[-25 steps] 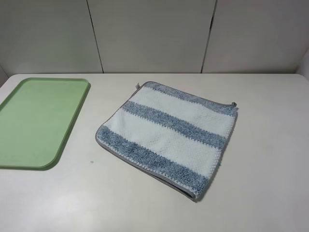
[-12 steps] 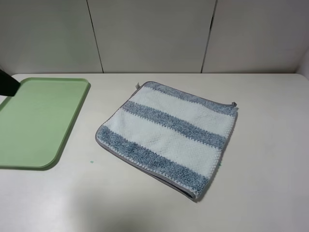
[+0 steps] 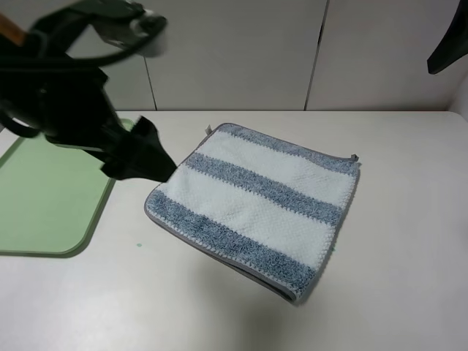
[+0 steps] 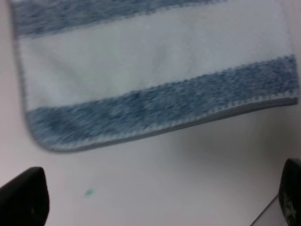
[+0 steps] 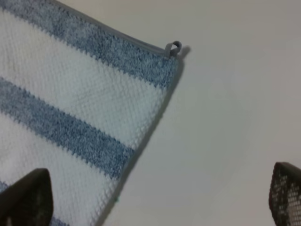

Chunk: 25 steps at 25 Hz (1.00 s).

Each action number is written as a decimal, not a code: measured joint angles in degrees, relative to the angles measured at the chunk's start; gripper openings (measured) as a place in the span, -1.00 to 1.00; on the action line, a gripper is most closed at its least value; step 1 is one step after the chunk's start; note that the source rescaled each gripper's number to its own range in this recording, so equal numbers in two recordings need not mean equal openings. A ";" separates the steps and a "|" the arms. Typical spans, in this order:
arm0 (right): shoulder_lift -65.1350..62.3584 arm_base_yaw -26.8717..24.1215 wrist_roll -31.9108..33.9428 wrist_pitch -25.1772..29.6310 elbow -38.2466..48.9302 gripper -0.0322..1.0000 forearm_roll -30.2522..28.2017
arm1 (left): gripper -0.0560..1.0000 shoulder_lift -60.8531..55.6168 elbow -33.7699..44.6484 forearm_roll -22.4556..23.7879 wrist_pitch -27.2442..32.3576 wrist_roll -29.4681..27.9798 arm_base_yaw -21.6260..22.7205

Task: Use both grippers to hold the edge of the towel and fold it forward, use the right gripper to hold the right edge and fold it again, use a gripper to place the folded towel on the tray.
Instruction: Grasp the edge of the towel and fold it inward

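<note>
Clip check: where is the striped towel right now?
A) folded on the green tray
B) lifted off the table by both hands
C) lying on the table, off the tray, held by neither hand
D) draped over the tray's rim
C: the towel lies flat on the table, apart from the tray, and the left hand and right hand are both open with nothing between their fingers.

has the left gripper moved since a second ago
Yes. The left gripper has swung in from the left edge of the exterior view, rightward across the tray, and now hangs by the towel's left edge, fingers open.
</note>
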 joint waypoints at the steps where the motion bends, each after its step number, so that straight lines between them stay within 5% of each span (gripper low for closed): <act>1: 1.00 0.00 0.00 0.06 -0.71 1.00 0.00 | 0.96 1.98 0.00 -0.06 -1.61 -0.51 -1.83; 7: 7.35 1.22 0.00 1.17 -4.58 1.00 -0.31 | 0.96 13.04 -0.02 -0.06 -10.39 -2.71 -9.76; 16: 16.36 12.27 6.27 1.00 -5.49 1.00 -6.51 | 0.96 26.88 -5.45 -1.36 -14.88 -5.86 -18.02; 25: 24.76 12.89 7.49 -1.48 -5.50 1.00 -0.19 | 0.96 34.10 -6.34 -1.80 -17.80 -9.47 -21.54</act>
